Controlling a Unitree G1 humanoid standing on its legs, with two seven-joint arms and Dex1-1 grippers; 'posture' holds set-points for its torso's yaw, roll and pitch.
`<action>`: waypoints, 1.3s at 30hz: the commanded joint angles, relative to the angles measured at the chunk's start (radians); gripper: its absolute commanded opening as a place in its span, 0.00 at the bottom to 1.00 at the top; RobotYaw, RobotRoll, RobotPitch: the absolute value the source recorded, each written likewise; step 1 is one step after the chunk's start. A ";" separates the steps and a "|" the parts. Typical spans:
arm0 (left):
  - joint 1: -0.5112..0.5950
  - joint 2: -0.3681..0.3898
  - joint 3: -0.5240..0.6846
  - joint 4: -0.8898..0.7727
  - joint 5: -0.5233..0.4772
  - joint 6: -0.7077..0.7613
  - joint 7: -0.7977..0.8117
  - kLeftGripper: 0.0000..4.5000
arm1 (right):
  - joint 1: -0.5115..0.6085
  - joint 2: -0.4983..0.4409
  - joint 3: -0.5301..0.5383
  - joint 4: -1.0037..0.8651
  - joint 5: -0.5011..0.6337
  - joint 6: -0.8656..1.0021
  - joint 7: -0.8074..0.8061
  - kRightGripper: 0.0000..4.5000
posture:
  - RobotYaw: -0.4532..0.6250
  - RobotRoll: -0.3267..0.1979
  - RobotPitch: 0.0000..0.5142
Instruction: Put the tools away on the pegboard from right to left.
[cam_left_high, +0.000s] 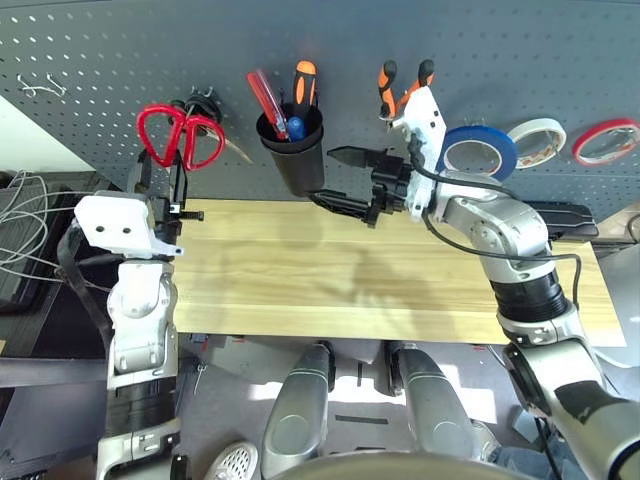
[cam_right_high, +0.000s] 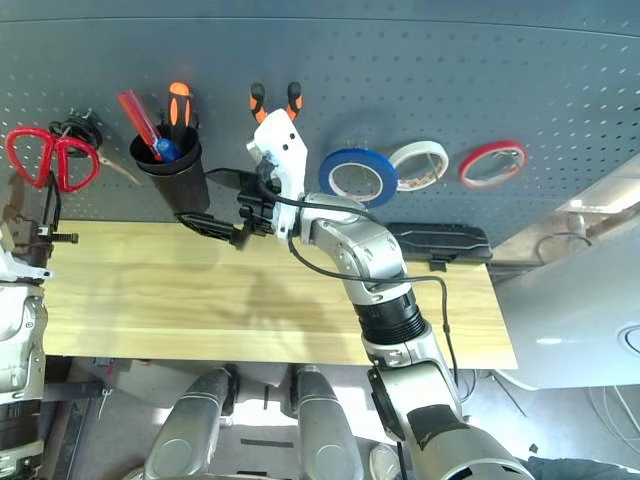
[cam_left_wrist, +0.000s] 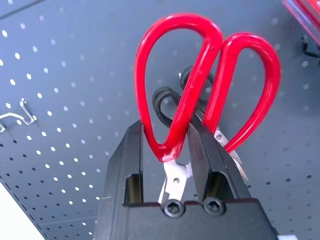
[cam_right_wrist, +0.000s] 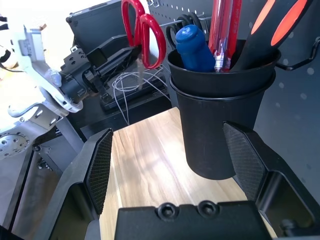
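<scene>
On the left side, the left gripper (cam_left_wrist: 175, 165) is clamped on the one pair of red scissors (cam_left_high: 180, 135) against the pegboard (cam_left_high: 100, 50). The right gripper (cam_right_wrist: 170, 160), fingers spread, sits before one black cup (cam_left_high: 295, 150) holding three tools, the blue screwdriver (cam_right_wrist: 192, 47) among them. Beyond it, one pair of pliers (cam_left_high: 405, 85) and three tape rolls hang on the board, the blue roll (cam_left_high: 480, 152) nearest the cup.

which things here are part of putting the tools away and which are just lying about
Job:
red scissors, held in the left tool
blue screwdriver in the cup
pliers
blue tape
pegboard

Lying about:
white tape
red tape
black scissors
red screwdriver
orange screwdriver
</scene>
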 joint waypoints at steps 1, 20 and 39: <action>-0.012 0.011 -0.018 0.054 -0.017 0.072 -0.028 0.29 | 0.008 0.001 -0.001 -0.005 0.001 -0.012 -0.013 1.00 | 0.47 0.62 0.54; -0.051 0.020 -0.102 0.173 0.008 0.135 -0.095 0.64 | 0.086 -0.019 0.017 0.050 -0.050 -0.078 -0.056 1.00 | 0.46 0.62 0.52; -0.006 -0.041 -0.248 0.343 0.091 0.391 -0.074 0.99 | 0.304 -0.040 -0.210 0.470 -0.285 -0.250 -0.576 1.00 | 0.38 0.62 0.55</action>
